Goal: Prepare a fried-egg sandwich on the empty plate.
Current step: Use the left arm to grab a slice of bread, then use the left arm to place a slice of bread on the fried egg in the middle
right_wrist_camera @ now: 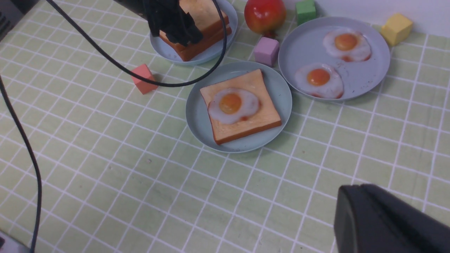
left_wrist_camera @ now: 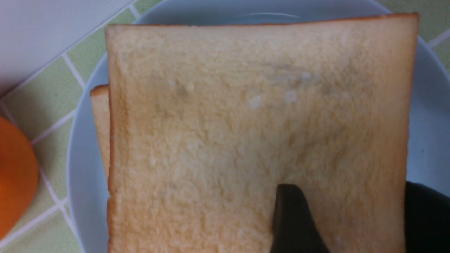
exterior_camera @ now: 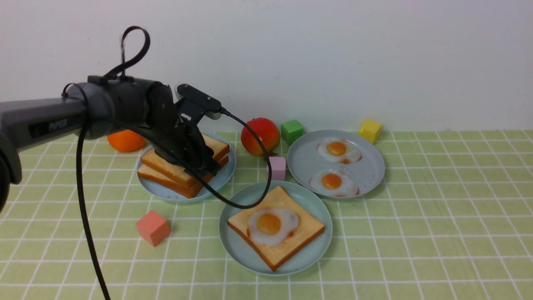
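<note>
The mint plate point(exterior_camera: 239, 250) stands front centre and holds one toast slice point(exterior_camera: 304, 233) with a fried egg point(exterior_camera: 272, 225) on top; it also shows in the right wrist view point(right_wrist_camera: 197, 116). Behind it to the left, a stack of toast slices point(exterior_camera: 166, 171) lies on a light blue plate point(exterior_camera: 216, 183). My left gripper point(exterior_camera: 206, 164) is down on this stack. In the left wrist view point(left_wrist_camera: 348, 189) one finger point(left_wrist_camera: 291, 218) lies on the top slice point(left_wrist_camera: 246, 123) and the other sits behind its edge, closing on it. My right gripper point(right_wrist_camera: 358, 191) is shut and empty, above bare tablecloth.
A grey-blue plate point(exterior_camera: 308, 162) at the back right holds two fried eggs point(exterior_camera: 338, 151). An orange point(exterior_camera: 125, 141), a red fruit point(exterior_camera: 260, 135) and green point(exterior_camera: 291, 131), yellow point(exterior_camera: 370, 130), lilac point(exterior_camera: 277, 167) and coral point(exterior_camera: 153, 227) cubes lie around. The left arm's cable hangs over the mint plate's rim.
</note>
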Controlling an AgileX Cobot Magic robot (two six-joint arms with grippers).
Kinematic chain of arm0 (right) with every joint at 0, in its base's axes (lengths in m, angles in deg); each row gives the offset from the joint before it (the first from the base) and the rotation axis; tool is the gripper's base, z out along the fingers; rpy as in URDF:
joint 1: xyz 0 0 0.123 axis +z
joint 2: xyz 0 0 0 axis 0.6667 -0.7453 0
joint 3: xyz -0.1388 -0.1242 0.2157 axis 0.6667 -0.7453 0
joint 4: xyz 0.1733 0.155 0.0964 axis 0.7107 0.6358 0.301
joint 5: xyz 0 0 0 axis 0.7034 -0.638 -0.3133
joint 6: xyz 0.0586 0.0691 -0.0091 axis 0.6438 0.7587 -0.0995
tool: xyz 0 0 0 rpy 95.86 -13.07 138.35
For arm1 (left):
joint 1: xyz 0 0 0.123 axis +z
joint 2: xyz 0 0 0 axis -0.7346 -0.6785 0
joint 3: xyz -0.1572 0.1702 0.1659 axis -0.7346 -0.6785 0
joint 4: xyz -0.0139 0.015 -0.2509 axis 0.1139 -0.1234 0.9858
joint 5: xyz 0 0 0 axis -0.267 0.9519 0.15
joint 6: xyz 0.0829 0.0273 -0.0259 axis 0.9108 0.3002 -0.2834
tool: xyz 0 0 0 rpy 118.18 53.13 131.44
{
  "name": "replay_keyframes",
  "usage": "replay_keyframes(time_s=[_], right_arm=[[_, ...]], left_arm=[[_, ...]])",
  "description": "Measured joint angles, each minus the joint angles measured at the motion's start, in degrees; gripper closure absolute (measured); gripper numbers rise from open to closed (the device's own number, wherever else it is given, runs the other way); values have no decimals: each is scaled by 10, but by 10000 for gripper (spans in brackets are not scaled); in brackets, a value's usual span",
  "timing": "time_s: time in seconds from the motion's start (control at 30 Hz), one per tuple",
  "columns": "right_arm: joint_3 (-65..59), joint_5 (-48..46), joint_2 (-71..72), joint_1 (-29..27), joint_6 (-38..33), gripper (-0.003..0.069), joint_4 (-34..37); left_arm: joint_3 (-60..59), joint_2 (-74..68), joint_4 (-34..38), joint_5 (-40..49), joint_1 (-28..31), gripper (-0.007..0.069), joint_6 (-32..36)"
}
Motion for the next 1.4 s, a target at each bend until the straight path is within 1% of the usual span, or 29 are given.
replay_keyframes(time_s=[0.07, 0.1, 0.13, 0.2, 0.43, 0.5, 0.53, 0.57, 0.6, 0.63, 0.87, 1.03, 1.07, 1.1, 1.13, 1.17, 1.2, 1.23, 1.4], right_arm=[[0, 0, 0, 0, 0, 645, 5], [0, 0, 0, 0, 0, 643, 8], [0, 0, 0, 0, 0, 643, 9], [0, 0, 0, 0, 0, 641, 9], [0, -2, 0, 0, 0, 637, 11], [0, -2, 0, 0, 0, 634, 14], [0, -2, 0, 0, 0, 633, 15], [0, -2, 0, 0, 0, 631, 16], [0, -2, 0, 0, 0, 631, 16], [0, -2, 0, 0, 0, 631, 18], [0, -2, 0, 0, 0, 627, 21], [0, -2, 12, 0, 0, 622, 0], [0, -4, 19, 0, 0, 620, -14], [0, -6, 20, 0, 0, 620, -14], [0, -12, 30, 0, 0, 620, -26], [0, -13, 31, 0, 0, 620, -26], [0, -17, 36, 0, 0, 619, -31], [0, -27, 47, 0, 0, 617, -36], [0, -48, 71, 0, 0, 616, -44]], left_arm=[[1, -1, 0, 3, 0, 286, -4], [2, -1, 0, 4, 0, 318, -6], [2, -1, 0, 5, 0, 318, -6], [4, -1, 0, 8, 0, 349, -8], [4, 5, 1, 13, 0, 386, -8], [2, 21, 1, 22, -1, 481, -8], [1, 26, 1, 24, -1, 510, -8], [0, 35, 1, 26, -1, 555, -8], [-1, 47, 0, 27, -1, 590, -8], [-1, 58, 0, 30, -1, 600, -8], [-1, 115, 0, 55, -1, 599, -9], [-7, 143, -4, 87, -18, 599, -15], [-19, 160, -6, 89, -38, 599, -24], [-21, 162, -6, 89, -41, 599, -24], [-43, 182, -6, 89, -75, 599, -28], [-46, 184, -6, 88, -80, 599, -28], [-57, 191, -6, 87, -98, 599, -32], [-76, 197, -4, 87, -138, 599, -43], [-94, 177, -12, 87, -218, 599, -81]])
